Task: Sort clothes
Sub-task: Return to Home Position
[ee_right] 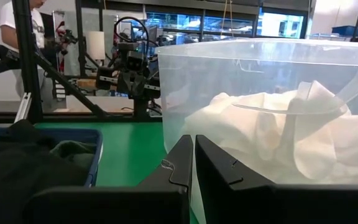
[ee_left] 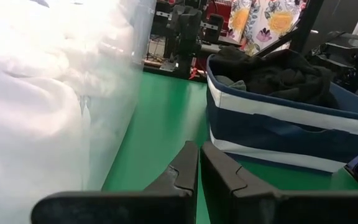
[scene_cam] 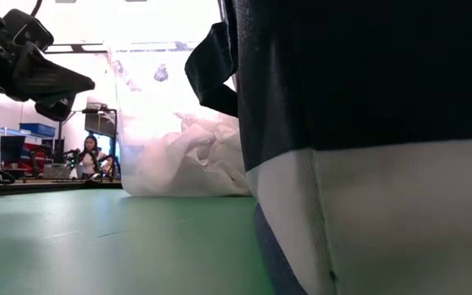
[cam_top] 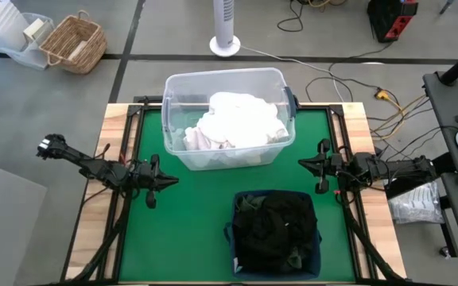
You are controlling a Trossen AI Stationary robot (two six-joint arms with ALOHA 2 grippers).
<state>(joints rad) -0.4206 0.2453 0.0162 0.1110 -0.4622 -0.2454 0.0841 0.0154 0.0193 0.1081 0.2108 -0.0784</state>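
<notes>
Green cloth covers the table [cam_top: 197, 230], and grey floor lies all around it. A clear tub [cam_top: 173, 103] stands at the far middle of the table. The white clothes [cam_top: 241, 119] lie piled inside it. On the near side of the tub, a little apart from it, stands a blue bin [cam_top: 235, 237] with a white stripe around its wall. The dark clothes [cam_top: 277, 226] fill that bin, black and dark green ones mixed together.

The left gripper [cam_top: 172, 181] hangs over the cloth just off the tub's near left corner. Its fingers [ee_left: 185, 165] are pressed close together and hold nothing. The right gripper [cam_top: 302, 164] hangs just off the tub's near right corner. Its fingers [ee_right: 180, 163] are close together too, with nothing between them.

From the low view, the blue bin's wall fills the right side and hides part of the tub. From the left wrist view, the tub's cloudy wall blocks much of the sight.

Far behind the tub on the floor stand a woven basket [cam_top: 74, 41] and a white fan base [cam_top: 224, 45]. Cables [cam_top: 348, 75] snake over the floor behind the tub's right side. A person [scene_cam: 88, 156] sits in the room beyond the tub, and another person [ee_right: 23, 25] in a white shirt stands there.
</notes>
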